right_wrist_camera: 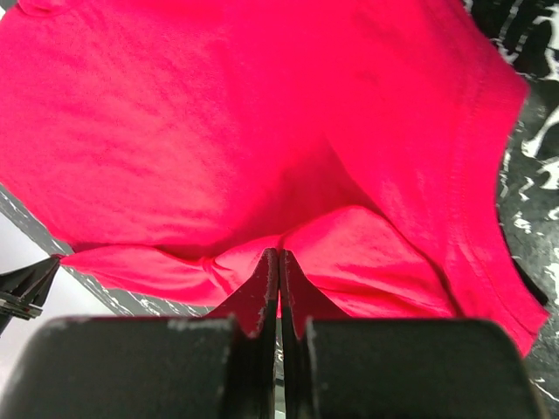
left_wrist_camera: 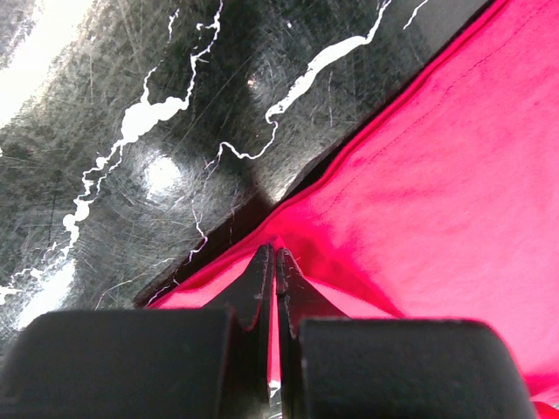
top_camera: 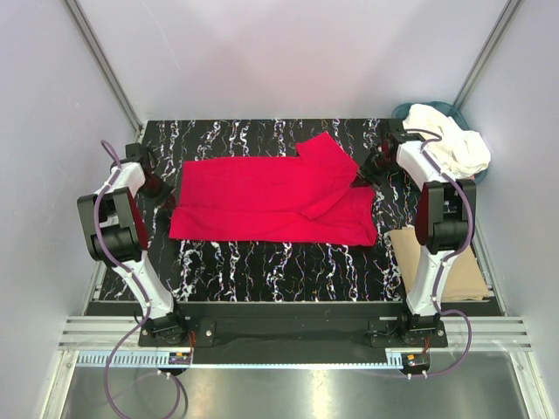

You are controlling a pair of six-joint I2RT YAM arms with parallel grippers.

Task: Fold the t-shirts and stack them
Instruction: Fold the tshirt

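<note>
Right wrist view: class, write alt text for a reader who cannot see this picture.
The right tool is shut, pinching a raised fold of a bright red cotton t-shirt that fills most of the frame. A black white-veined marble tabletop shows along the right edge.

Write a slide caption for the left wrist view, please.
Left tool pinches the edge of the red t-shirt on the black marble table.

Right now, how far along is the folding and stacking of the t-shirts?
Done: perhaps one, if the flat tan piece at the right is a folded shirt; I cannot tell. In hand: the red t-shirt lies spread, one sleeve folded in, left gripper and right gripper pinching opposite edges. Left: finishing it, plus the white garments in the basket.
</note>
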